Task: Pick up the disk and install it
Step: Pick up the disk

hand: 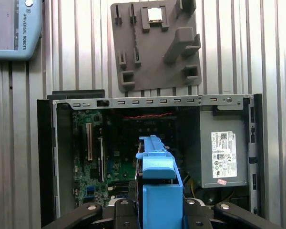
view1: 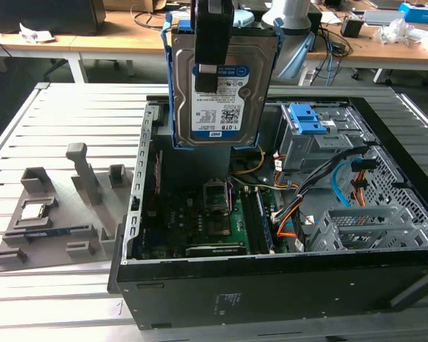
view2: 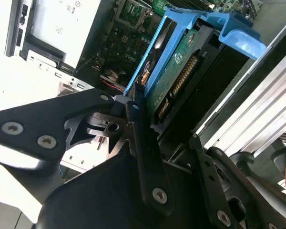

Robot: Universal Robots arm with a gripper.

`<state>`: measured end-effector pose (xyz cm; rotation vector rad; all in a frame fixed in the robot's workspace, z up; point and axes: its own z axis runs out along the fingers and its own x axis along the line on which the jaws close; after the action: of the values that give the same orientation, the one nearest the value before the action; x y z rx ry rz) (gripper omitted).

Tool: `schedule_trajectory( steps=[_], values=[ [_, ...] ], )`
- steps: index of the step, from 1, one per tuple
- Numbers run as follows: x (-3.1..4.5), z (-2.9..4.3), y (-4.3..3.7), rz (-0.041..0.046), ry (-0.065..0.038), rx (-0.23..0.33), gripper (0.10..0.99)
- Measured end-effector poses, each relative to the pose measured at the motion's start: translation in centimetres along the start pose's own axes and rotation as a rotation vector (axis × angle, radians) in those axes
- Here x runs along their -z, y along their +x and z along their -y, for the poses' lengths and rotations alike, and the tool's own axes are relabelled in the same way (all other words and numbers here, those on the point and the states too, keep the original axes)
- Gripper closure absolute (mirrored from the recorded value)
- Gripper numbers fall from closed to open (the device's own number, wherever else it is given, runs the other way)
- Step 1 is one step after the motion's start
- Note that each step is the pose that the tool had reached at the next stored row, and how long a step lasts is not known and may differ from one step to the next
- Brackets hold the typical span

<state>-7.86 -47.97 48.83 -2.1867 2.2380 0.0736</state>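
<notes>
I hold the disk (view1: pixel 225 107) upright at upper centre of the exterior view. The gripper (view1: pixel 208 71) has its fingers clamped across it (blue frame included). Pick-up is complete. Installation is not: the disk hangs above the open computer case (view1: pixel 271 285), seated in no bay.

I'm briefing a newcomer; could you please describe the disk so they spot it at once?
Find the open black computer case on the slatted table. Upright above it, clamped in the gripper, is the disk: silver, labelled, blue-framed, unlike the grey cage with a blue latch inside.
</notes>
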Motion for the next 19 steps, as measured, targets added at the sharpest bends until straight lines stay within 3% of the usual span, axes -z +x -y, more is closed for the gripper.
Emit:
schedule_trajectory(
  steps=[19],
  values=[
    [0.06,0.06,2.11,0.0001,0.0,0.0,0.722]
  ],
)
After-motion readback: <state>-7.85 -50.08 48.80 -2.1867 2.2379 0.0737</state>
